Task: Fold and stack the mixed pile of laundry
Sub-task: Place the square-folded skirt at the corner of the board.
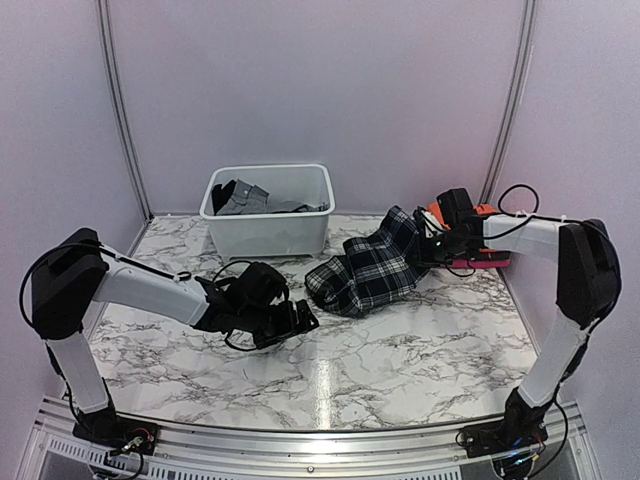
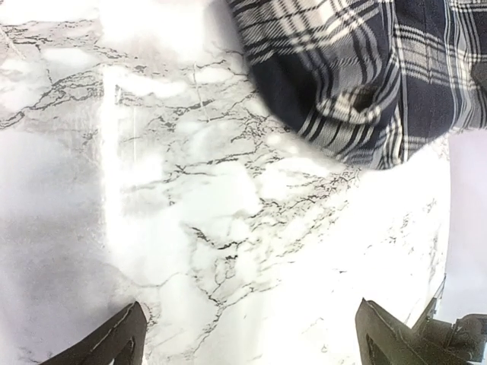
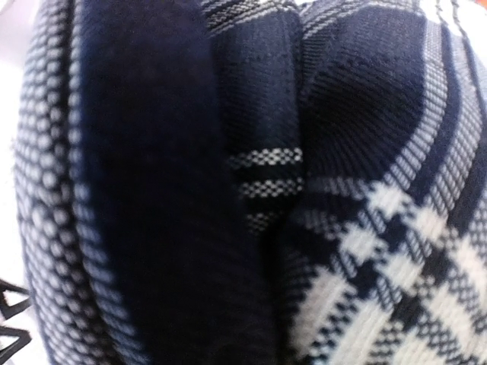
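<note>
The black-and-white plaid skirt lies bunched on the marble table, right of centre. Its far right end rises up to my right gripper. In the right wrist view the plaid cloth fills the frame and hides the fingers. My left gripper is open and empty, low over bare marble just left of the skirt. In the left wrist view the gripper has the skirt's edge ahead of it at the upper right. A patch of orange cloth shows behind the right wrist, mostly hidden. Dark grey cloth lies in the tub.
The white plastic tub stands at the back, left of centre, close behind the skirt's left end. A pink-red strip lies under the right forearm. Pale walls close in the table on three sides.
</note>
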`<action>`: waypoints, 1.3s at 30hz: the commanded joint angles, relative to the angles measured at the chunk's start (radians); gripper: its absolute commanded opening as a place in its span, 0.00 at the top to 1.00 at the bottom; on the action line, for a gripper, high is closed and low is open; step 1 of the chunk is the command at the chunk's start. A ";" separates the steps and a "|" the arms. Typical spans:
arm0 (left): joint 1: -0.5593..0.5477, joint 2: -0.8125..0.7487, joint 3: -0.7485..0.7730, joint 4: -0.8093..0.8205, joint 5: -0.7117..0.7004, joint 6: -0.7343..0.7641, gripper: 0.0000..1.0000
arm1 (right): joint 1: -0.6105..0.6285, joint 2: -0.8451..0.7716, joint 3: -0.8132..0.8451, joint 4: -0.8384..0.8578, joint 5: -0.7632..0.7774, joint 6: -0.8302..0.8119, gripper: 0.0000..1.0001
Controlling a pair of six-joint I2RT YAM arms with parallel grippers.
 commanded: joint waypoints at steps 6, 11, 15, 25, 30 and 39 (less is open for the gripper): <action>0.005 0.003 -0.023 -0.058 -0.007 0.033 0.01 | -0.029 0.105 0.353 -0.149 0.225 -0.159 1.00; 0.009 0.004 -0.027 -0.056 -0.004 0.048 0.01 | -0.057 0.170 0.518 -0.196 0.254 -0.180 1.00; 0.024 -0.003 -0.033 -0.056 0.001 0.061 0.01 | -0.059 0.219 0.665 -0.278 0.307 -0.198 1.00; 0.055 0.005 -0.027 -0.056 0.029 0.093 0.01 | -0.121 0.210 0.822 -0.373 0.306 -0.201 1.00; 0.063 0.014 -0.012 -0.055 0.044 0.106 0.01 | -0.149 0.178 0.834 -0.388 0.304 -0.201 1.00; 0.075 0.006 0.010 -0.080 0.049 0.128 0.01 | -0.324 0.147 0.798 -0.342 0.141 -0.171 1.00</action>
